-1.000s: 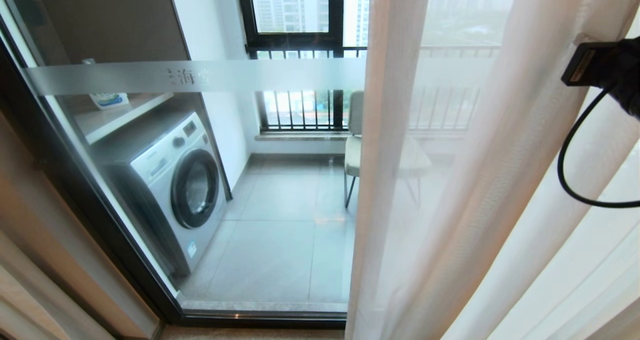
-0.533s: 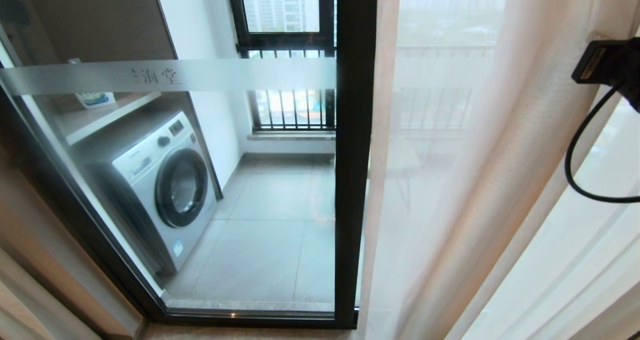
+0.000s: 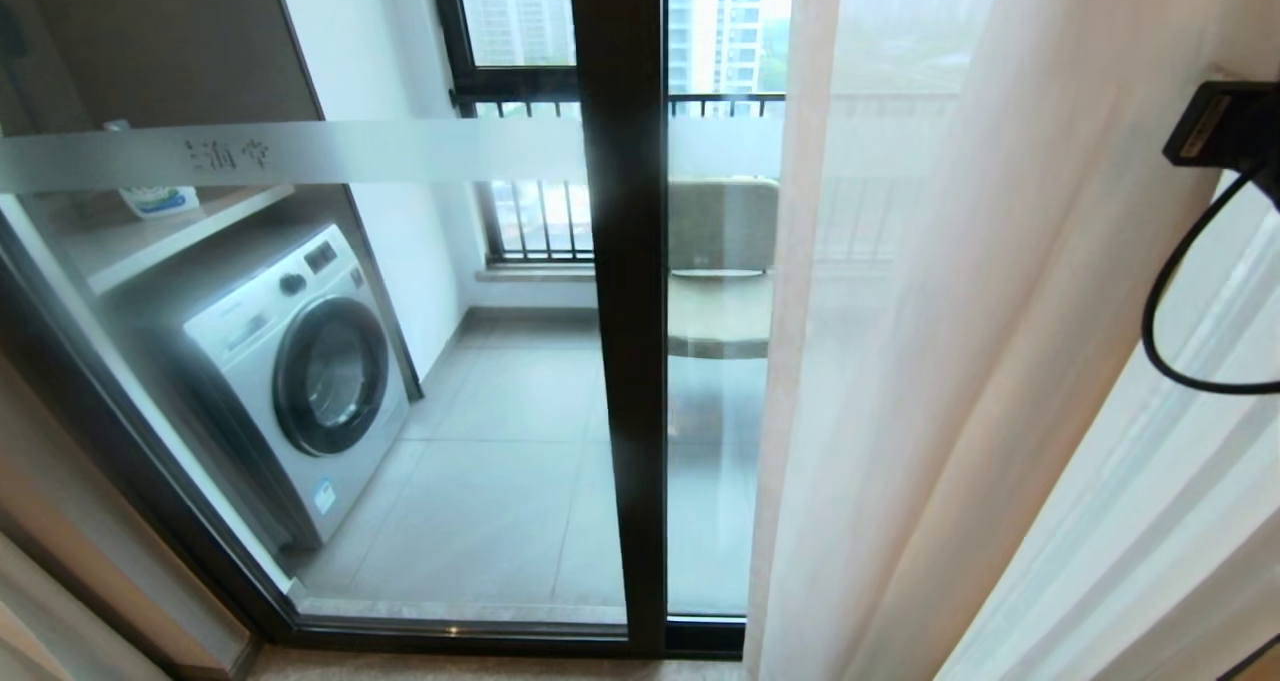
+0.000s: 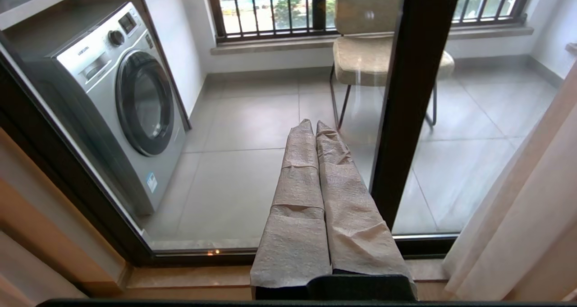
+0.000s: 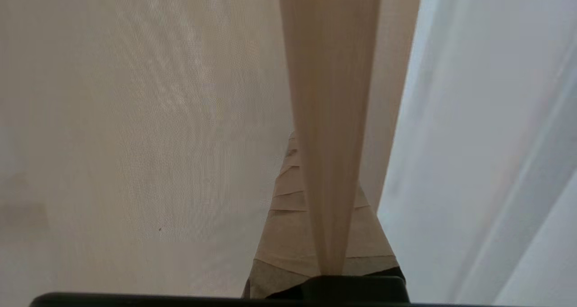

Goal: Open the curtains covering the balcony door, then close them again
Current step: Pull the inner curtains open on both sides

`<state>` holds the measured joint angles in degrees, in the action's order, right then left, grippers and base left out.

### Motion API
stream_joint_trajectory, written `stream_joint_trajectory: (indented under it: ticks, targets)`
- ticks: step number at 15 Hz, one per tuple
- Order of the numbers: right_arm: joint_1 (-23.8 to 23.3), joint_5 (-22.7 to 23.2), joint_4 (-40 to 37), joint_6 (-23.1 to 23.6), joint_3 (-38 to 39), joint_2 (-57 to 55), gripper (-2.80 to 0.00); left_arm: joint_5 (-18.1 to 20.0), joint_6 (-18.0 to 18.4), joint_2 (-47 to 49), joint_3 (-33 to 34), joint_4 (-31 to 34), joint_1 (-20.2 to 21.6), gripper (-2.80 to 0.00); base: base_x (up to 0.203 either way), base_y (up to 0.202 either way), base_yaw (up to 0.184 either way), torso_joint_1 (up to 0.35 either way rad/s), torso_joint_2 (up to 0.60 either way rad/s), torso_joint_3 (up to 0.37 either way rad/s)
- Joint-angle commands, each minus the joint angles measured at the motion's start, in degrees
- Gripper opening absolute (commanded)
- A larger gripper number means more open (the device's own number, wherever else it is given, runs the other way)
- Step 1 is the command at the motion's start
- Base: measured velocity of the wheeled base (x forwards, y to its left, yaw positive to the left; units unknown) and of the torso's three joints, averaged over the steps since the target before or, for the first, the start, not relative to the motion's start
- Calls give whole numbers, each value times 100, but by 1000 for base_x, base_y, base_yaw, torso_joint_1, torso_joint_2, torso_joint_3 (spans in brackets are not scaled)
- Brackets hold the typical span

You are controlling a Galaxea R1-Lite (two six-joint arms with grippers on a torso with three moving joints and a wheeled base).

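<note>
The sheer pale curtains (image 3: pixel 950 361) hang over the right part of the balcony door (image 3: pixel 420 431), a glass panel with a frosted band (image 3: pixel 350 151) and a black upright frame (image 3: pixel 620 311). In the head view, my right arm (image 3: pixel 1230 126) reaches into the cloth at the right edge and its fingers are hidden there. In the right wrist view, my right gripper (image 5: pixel 322 153) is shut on a narrow fold of the curtains (image 5: pixel 329 95), with its tape-wrapped fingers (image 5: pixel 284 208) on either side of the fold. My left gripper (image 4: pixel 314 124) is shut and empty, held low and pointing at the glass.
Behind the glass stand a silver washing machine (image 3: pixel 300 361), a beige chair (image 3: pixel 720 251) and a black-framed window with railing bars (image 3: pixel 520 71). A shelf with a white pack (image 3: pixel 155 201) sits above the machine. The door's sill (image 4: pixel 194 275) runs along the floor.
The whole head view has slid right against the door. The curtain's edge has gone right along the glass with my right gripper, uncovering the black upright and the chair.
</note>
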<state>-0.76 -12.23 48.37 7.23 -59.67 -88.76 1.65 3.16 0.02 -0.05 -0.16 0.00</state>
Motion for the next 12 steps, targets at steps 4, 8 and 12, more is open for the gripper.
stream_joint_trajectory:
  ticks: [4,8,12]
  targets:
    - [-212,1,23,-11,-9,-54,-280,-6,1,-2,5,-2,0,-280,0,-190,2,1,2,1]
    - [-267,10,22,-20,-36,-54,-280,-6,1,-2,-2,5,0,-280,0,-191,1,4,3,2]
    - [-311,10,23,-20,-36,-40,-280,-6,1,-2,4,-1,0,-280,0,-188,0,1,3,3]
